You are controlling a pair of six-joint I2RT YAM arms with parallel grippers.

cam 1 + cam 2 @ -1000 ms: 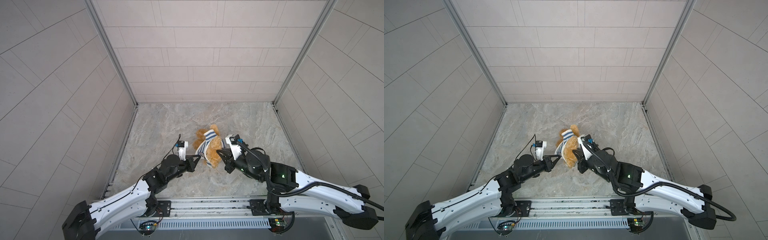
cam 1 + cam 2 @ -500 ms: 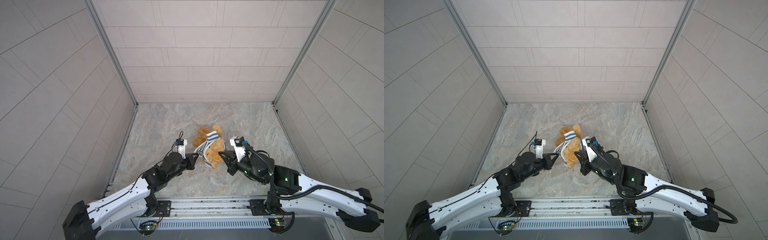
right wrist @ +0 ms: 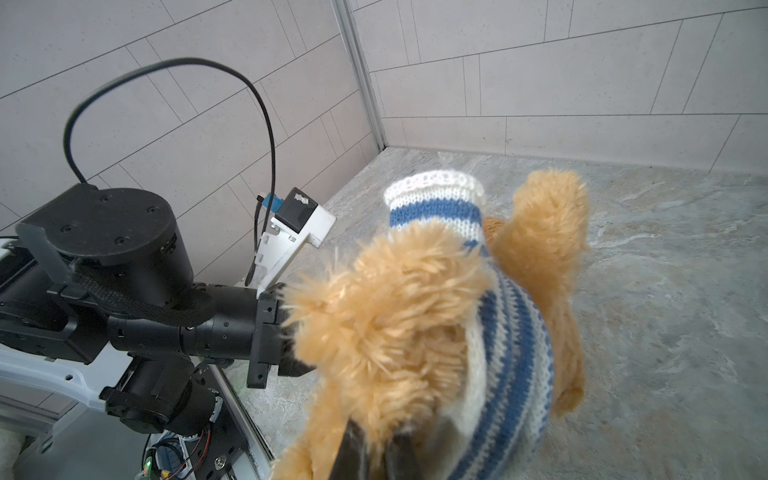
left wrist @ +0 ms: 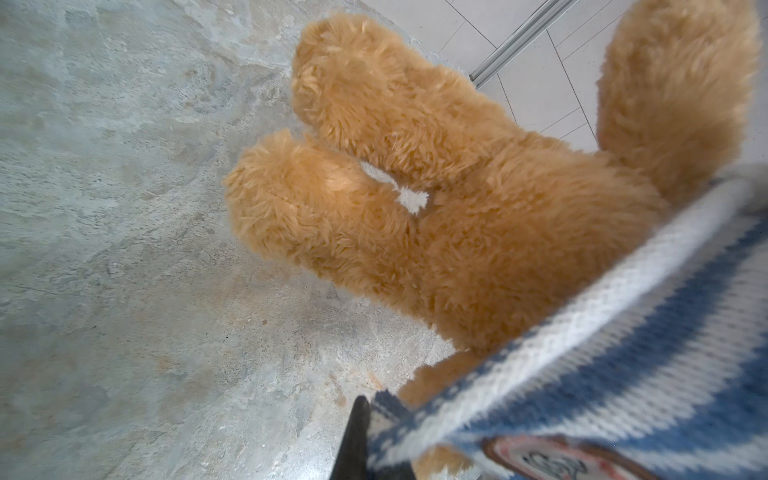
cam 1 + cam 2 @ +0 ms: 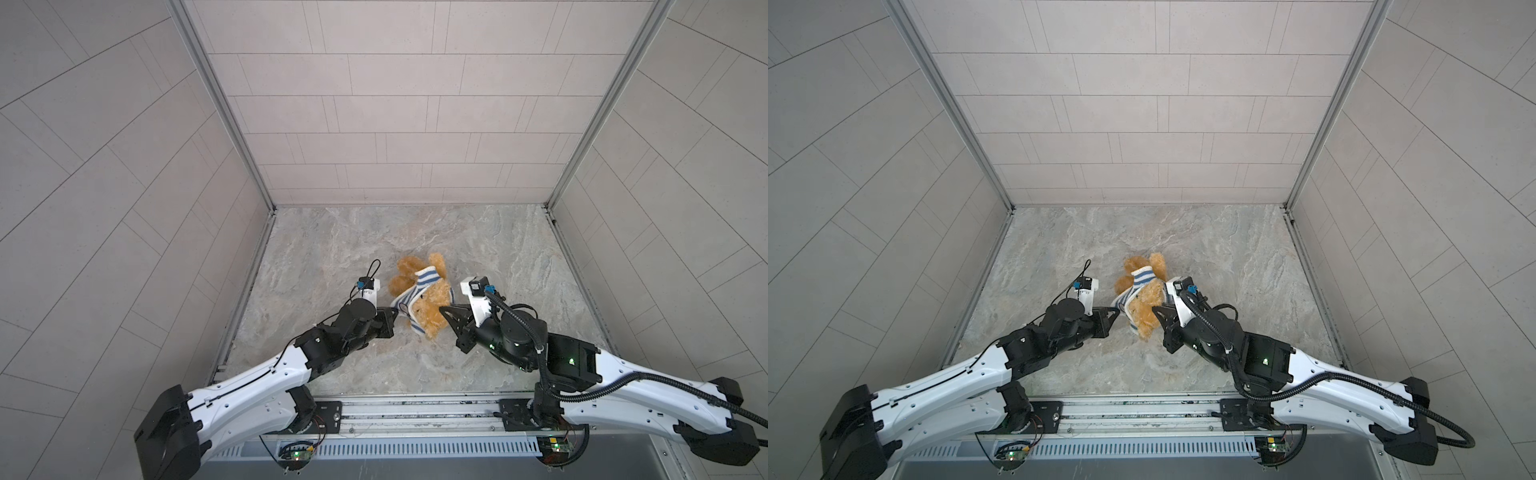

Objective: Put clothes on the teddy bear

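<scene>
Right now fluffy golden-brown plush teddy bear [image 5: 432, 309] sits mid grey marbled tabletop [image 5: 332, 249] between both arms, blue-and-white striped knit shirt [image 5: 420, 283] partly on; left gripper [image 5: 395, 313] pinched tight on shirt hem, right gripper [image 5: 444, 311] clenched on bear fur.

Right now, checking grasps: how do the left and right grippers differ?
The left gripper pinches the hem of the shirt near the badge; the right gripper is closed in the fur of the bear. In both top views the left gripper reaches in from the left, the right gripper from the right. Both are shut.
</scene>
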